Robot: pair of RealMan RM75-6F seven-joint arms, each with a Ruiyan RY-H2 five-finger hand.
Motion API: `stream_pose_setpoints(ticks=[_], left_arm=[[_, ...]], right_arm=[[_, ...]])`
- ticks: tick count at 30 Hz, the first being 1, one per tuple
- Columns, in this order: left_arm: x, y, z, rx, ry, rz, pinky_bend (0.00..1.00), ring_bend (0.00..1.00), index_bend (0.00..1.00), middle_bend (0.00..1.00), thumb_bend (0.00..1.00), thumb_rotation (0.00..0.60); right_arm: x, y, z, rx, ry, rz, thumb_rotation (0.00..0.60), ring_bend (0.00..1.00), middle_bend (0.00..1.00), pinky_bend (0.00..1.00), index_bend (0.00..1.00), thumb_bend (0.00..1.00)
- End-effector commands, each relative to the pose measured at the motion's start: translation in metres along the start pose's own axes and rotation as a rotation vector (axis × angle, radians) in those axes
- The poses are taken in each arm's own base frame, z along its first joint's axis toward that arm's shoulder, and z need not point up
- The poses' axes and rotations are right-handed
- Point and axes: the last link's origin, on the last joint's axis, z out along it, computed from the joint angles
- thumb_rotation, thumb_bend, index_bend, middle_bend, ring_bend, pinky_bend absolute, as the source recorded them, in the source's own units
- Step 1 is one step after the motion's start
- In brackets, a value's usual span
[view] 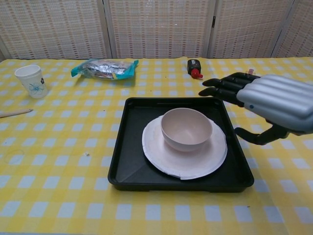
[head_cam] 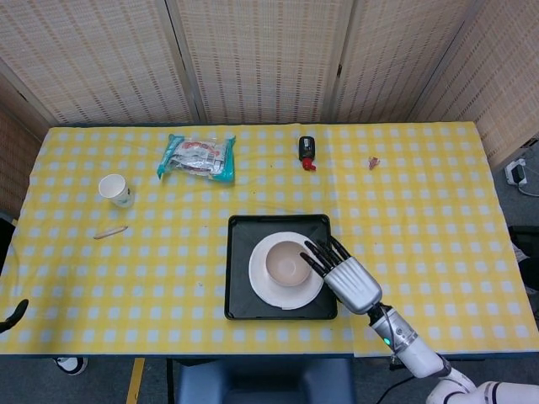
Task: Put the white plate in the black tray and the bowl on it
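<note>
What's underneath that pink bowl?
The bowl sits upright on the white plate, which lies in the black tray. The plate's middle is hidden beneath the bowl, as is the tray floor under the plate.

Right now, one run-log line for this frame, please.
right hand: open, clear of bowl | bowl: on white plate | plate: in black tray

A: What is covering the desk [view: 58, 186]?
B: A yellow-and-white checked cloth is lying smooth over it.
A: And the tray [view: 128, 169]?
B: It is looking like glossy black plastic, holding a matt white plate [view: 195, 164] and smooth pale bowl [view: 186, 128].
A: The right hand [view: 274, 103]?
B: Its ribbed silver shell is shining, with black fingers [view: 222, 90].
</note>
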Motion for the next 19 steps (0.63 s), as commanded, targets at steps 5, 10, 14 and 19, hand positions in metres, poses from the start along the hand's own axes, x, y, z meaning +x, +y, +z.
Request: stream_pose_setpoints(ticks=[5,10,14,19], left_arm=[[-0.017,0.012,-0.002,-0.025,-0.074,0.03,0.01,0.0,0.0,0.0,0.31,0.6],[-0.029,0.019,-0.006,-0.023,-0.143,0.066,0.01,0.0,0.0,0.0,0.31,0.6],[-0.041,0.026,-0.003,-0.049,-0.158,0.103,0.01,0.0,0.0,0.0,0.31,0.6],[-0.046,0.035,-0.006,-0.078,-0.12,0.127,0.01,0.0,0.0,0.0,0.31,0.6]], right_arm=[[0.043,0.065,-0.112,-0.424,0.242,0.089,0.6,0.0,0.0,0.0,0.0,0.49],[0.04,0.089,-0.173,-0.622,0.227,0.09,0.6,0.0,0.0,0.0,0.0,0.49],[0.038,0.095,-0.191,-0.649,0.169,0.105,0.6,0.0,0.0,0.0,0.0,0.49],[0.04,0.095,-0.194,-0.621,0.151,0.141,0.6,0.0,0.0,0.0,0.0,0.49]])
